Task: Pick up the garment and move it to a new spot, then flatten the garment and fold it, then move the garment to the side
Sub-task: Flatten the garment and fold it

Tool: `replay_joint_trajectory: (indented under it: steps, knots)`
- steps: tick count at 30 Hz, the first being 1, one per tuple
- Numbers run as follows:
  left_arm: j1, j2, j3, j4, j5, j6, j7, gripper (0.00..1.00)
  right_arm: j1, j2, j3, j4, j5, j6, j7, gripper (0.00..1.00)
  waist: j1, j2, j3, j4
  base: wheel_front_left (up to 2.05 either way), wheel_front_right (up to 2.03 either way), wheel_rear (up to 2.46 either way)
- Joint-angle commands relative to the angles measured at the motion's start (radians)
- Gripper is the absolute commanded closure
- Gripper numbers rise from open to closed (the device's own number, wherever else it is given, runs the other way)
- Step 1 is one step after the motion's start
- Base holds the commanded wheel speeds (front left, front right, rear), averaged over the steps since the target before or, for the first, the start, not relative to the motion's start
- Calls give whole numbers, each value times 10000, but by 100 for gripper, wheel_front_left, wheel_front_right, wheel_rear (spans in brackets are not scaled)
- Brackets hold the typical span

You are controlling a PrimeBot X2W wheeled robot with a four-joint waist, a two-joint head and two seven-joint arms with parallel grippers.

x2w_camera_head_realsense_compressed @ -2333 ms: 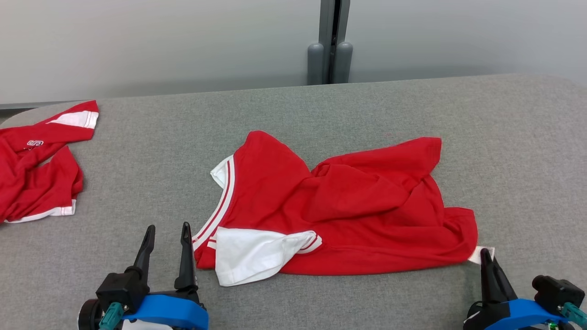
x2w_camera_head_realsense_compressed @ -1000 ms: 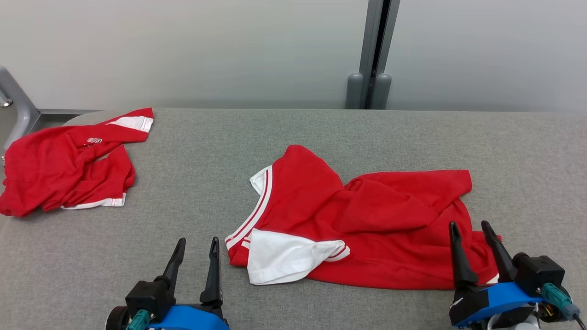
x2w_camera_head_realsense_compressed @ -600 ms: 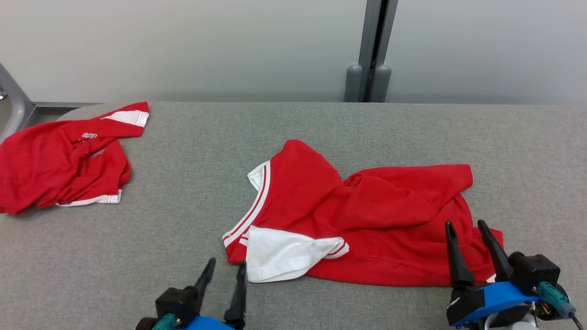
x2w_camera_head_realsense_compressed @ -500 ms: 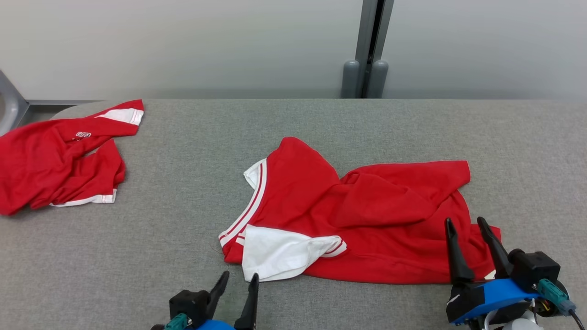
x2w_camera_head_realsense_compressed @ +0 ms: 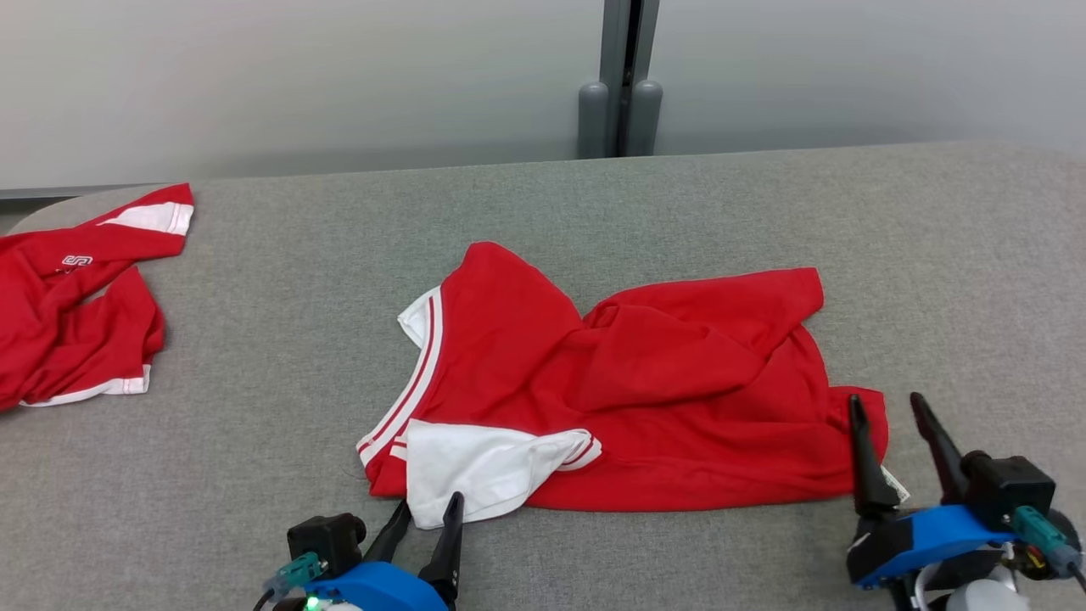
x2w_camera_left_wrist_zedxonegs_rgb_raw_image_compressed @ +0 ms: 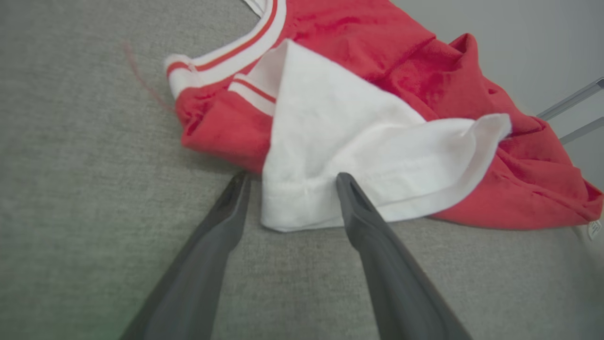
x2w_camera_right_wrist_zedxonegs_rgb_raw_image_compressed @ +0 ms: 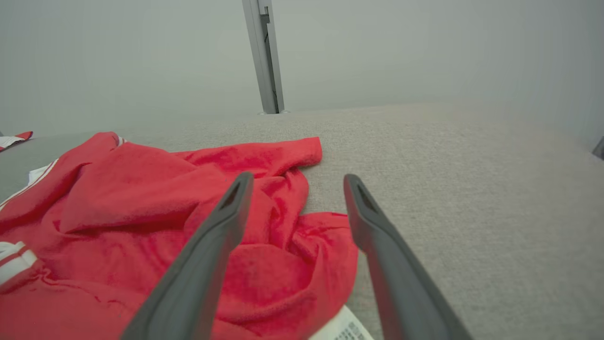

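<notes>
The garment [x2w_camera_head_realsense_compressed: 645, 382] is a red T-shirt with a white sleeve [x2w_camera_head_realsense_compressed: 475, 467] and a striped collar, lying crumpled in the middle of the grey table [x2w_camera_head_realsense_compressed: 254, 297]. My left gripper [x2w_camera_head_realsense_compressed: 429, 505] is open at the near edge of that sleeve. In the left wrist view its fingers straddle the sleeve's hem [x2w_camera_left_wrist_zedxonegs_rgb_raw_image_compressed: 306, 208], and the left gripper [x2w_camera_left_wrist_zedxonegs_rgb_raw_image_compressed: 292, 178] holds nothing. My right gripper [x2w_camera_head_realsense_compressed: 885, 399] is open over the garment's near right corner. In the right wrist view the right gripper [x2w_camera_right_wrist_zedxonegs_rgb_raw_image_compressed: 298, 178] has red cloth [x2w_camera_right_wrist_zedxonegs_rgb_raw_image_compressed: 141, 189] under its left finger and a white label [x2w_camera_right_wrist_zedxonegs_rgb_raw_image_compressed: 344, 328] below.
A second red garment [x2w_camera_head_realsense_compressed: 76, 322] lies bunched at the table's left edge. A grey post [x2w_camera_head_realsense_compressed: 619, 85] stands behind the table against a pale wall. Bare grey table surface stretches to the right [x2w_camera_head_realsense_compressed: 976, 280] of the garment.
The head camera has shifted. My left gripper moved right, from beside the collar to the white sleeve's near edge. My right gripper stayed at the right hem corner, rising slightly. The left remains open, and the right has opened.
</notes>
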Motion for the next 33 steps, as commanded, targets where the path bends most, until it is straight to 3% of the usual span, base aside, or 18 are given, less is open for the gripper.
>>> replay_joint_trajectory:
  steps: [1, 3, 4, 10, 19, 20, 22, 26, 27, 28, 33]
  knots:
    - [-82, -2, -80, 114, -53, -63, 40, 13, -160, -26, -183, 95, -181, 1, -29, 0, -1, -1, 14, -17, 0, 0, 0]
    - [-105, -7, -238, 201, -168, -72, 12, 95, -323, -22, -551, 463, -591, 1, 79, 0, -1, -1, 41, -27, 0, 0, 0]
    - [-121, -11, -281, 223, -190, -74, -24, 100, -457, -20, -708, 677, -751, 1, 261, 0, -1, -1, 56, -14, 0, 0, 0]
    - [-201, 185, -514, 29, -198, -55, -227, 100, -1495, -292, -1365, 1965, -1612, 1, 1713, 0, -1, -1, 117, 317, 0, 0, 0]
    - [6, 355, -721, -636, -189, -54, -422, 100, -2418, -1121, -797, 3669, -1013, 1, 4503, 0, -1, -1, 90, 803, 0, 0, 0]
    - [21, 363, -741, -727, -181, -43, -425, 100, -2430, -1143, -642, 3738, -822, 1, 4731, 5, -1, -1, 88, 826, 0, 0, 0]
    - [68, 383, -760, -895, -175, 0, -418, 100, -2432, -1211, -321, 3758, -362, 4, 5127, 52, -1, -1, 89, 852, 0, 0, 0]
    - [157, 452, -762, -1208, -198, 77, -375, 100, -2227, -1519, 354, 3559, 492, 10, 5878, 74, -1, -1, 102, 826, 0, 0, 0]
    - [163, 460, -754, -1290, -225, 97, -357, 100, -2161, -1611, 497, 3448, 677, 10, 6009, 95, -1, -1, 111, 809, 0, 0, 0]
    - [165, 462, -751, -1386, -254, 93, -345, 100, -2117, -1695, 593, 3304, 863, 1, 6042, 100, -1, -1, 119, 791, 0, 0, 0]
    - [164, 526, -639, -1941, -508, 53, -328, 100, -2117, -1863, 731, 2315, 1794, 3, 5760, 100, -1, -1, 108, 690, 0, 0, 0]
